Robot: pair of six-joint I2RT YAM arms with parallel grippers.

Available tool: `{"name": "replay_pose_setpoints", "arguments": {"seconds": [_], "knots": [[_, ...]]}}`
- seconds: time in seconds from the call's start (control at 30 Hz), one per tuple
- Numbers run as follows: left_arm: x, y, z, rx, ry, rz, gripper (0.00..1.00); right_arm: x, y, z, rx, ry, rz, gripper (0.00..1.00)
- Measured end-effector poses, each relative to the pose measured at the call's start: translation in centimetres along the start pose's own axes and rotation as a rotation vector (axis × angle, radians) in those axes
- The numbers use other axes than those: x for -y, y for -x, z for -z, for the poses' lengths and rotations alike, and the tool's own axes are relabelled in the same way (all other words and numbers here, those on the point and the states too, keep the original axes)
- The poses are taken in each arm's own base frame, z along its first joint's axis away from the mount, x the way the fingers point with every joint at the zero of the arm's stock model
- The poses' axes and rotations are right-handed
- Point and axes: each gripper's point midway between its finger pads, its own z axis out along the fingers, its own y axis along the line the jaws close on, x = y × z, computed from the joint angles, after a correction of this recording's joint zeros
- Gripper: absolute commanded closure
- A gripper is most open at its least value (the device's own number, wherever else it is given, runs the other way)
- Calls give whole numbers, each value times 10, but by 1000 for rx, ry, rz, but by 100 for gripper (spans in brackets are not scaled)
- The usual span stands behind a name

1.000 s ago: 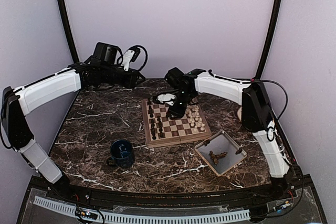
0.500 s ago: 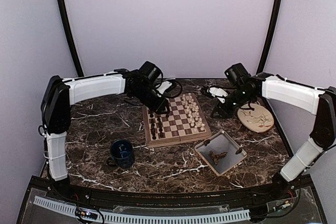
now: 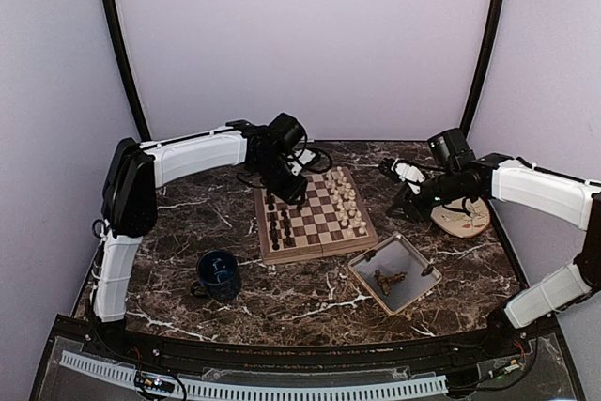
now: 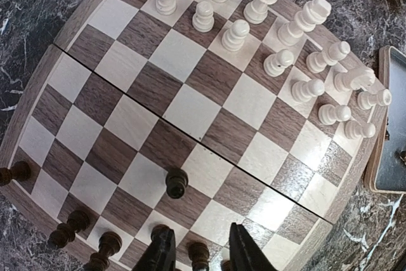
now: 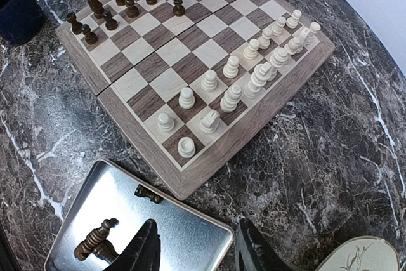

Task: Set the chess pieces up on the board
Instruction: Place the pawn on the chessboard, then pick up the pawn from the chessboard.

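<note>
Dark pieces (image 5: 95, 239), judged light and slick, are seen in the tray (image 5: 190, 226) beside the board (image 5: 166, 84), best pinched at the waist by the spread right fingers (image 5: 143, 249); left fingers (image 4: 163, 249) are spread over the board.

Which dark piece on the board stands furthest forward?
The lone dark pawn just beyond the left end effector; the other dark pieces stand by the edge.

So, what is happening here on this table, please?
Two robot arms are setting up the board. The cream pieces stand in two rows on one side. The left gripper is open over the dark side, with nothing between its fingers. At least two dark pieces lie in the grey tray, where the right gripper hovers open and empty.
</note>
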Motion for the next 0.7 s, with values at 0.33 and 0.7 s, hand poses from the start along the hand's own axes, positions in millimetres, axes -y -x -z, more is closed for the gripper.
{"name": "replay_pose_setpoints", "arguments": {"seconds": [0.33, 0.7], "knots": [[-6, -6, -22, -40, 25, 22, 68, -2, 1, -1, 9, 11, 19, 58], [-16, -1, -33, -40, 74, 22, 75, -3, -1, -2, 5, 13, 31, 59]]}}
